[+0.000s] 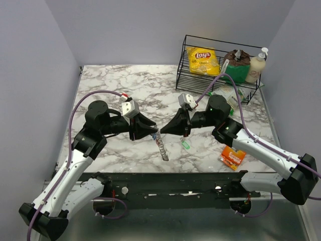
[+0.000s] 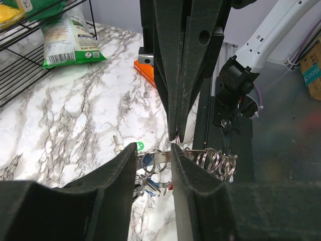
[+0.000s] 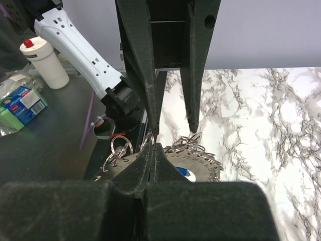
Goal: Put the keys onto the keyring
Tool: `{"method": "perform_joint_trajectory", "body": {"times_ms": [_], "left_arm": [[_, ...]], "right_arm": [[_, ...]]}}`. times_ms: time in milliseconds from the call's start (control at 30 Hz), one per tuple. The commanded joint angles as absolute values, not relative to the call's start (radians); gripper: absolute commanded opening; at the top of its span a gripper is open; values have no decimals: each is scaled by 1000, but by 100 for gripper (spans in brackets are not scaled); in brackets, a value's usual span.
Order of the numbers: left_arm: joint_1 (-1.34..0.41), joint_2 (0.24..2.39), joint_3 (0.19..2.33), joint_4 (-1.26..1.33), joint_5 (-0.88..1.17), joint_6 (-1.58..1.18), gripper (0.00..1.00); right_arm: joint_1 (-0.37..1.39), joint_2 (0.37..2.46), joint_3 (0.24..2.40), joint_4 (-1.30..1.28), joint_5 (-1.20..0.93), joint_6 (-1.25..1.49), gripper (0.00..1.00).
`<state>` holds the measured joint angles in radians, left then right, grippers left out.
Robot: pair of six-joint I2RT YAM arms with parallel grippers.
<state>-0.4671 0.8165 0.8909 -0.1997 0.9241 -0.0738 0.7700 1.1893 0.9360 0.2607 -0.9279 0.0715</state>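
The keyring (image 1: 162,147) is a flat grey toothed ring, held off the table between both grippers, hanging towards the near edge. My left gripper (image 1: 150,133) has its jaws a narrow gap apart with the keyring's band (image 2: 161,156) spanning between them. My right gripper (image 1: 165,129) is shut on a small split ring (image 3: 150,136) at the keyring's rim (image 3: 203,160). A blue key (image 2: 150,188) and a red bit (image 2: 171,187) hang on the keyring under the left fingers (image 2: 118,170). The pale green key (image 1: 186,144) lies on the marble below the right gripper.
A black wire basket (image 1: 186,68) at the back right holds a yellow crisp bag (image 1: 202,60), a dark packet and a pump bottle (image 1: 257,65). A green-and-white packet (image 1: 229,95) lies in front of it. An orange snack packet (image 1: 233,156) lies near the front right.
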Motion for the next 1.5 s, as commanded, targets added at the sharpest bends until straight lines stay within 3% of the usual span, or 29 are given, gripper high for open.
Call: {"method": "perform_joint_trajectory", "body": {"times_ms": [0,233,733,1067,1467], "left_arm": [[-472,766,890,-195,897,-66,47],[-471,752,896,-189,897,-74,49],[-471,818,893,-216,933,-61,41],[-471,787,890,-196,957,-61,46],[-471,813,887,-202,954,-60,41]], "right_arm": [[764,1172,953,302,-920,78,1],[764,1167,951,302,-917,77,1],[764,1172,962,295,-917,74,1],[764,1178,965,288,-916,71,1],[764,1170,966,290,-917,71,1]]}}
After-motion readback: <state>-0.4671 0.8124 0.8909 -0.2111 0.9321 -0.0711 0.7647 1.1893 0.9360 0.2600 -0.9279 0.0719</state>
